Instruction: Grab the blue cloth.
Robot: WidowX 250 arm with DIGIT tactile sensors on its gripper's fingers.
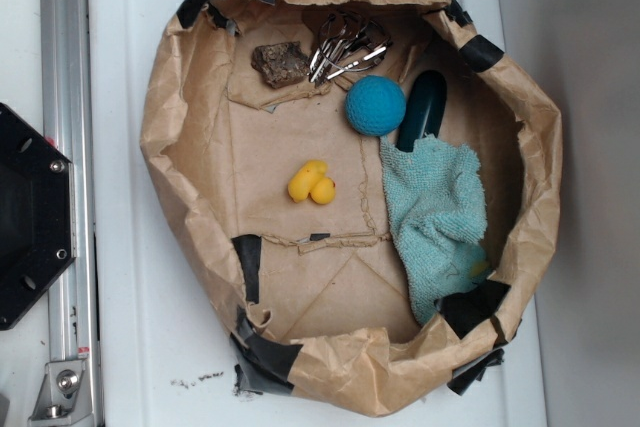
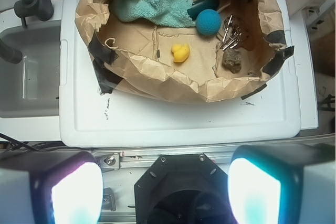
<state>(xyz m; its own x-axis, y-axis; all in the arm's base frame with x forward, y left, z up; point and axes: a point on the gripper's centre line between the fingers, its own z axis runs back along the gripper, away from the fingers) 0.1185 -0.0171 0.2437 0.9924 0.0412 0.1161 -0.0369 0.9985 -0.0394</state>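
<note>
The blue cloth (image 2: 155, 2) lies inside a crumpled brown paper bin (image 2: 157, 80), against its wall, well away from the hand (image 2: 166, 187). In the wrist view the hand sits low at the picture's bottom edge, pulled back over the robot's black base (image 2: 178, 192), outside the bin. Its 2 fingers (image 2: 73, 192) are spread wide apart, holding nothing. The cloth is a pale teal-blue terry rag, fuzzy, rumpled, with an irregular outline. In the exterior view the cloth (image 1: 435, 217) drapes down the bin's side, just beside a round blue knitted ball (image 1: 376, 105) and a dark teal oblong object (image 1: 423, 109). A yellow duck (image 1: 311, 183) sits nearby on the bin floor. The bin rests on a white table (image 2: 184, 116).
</note>
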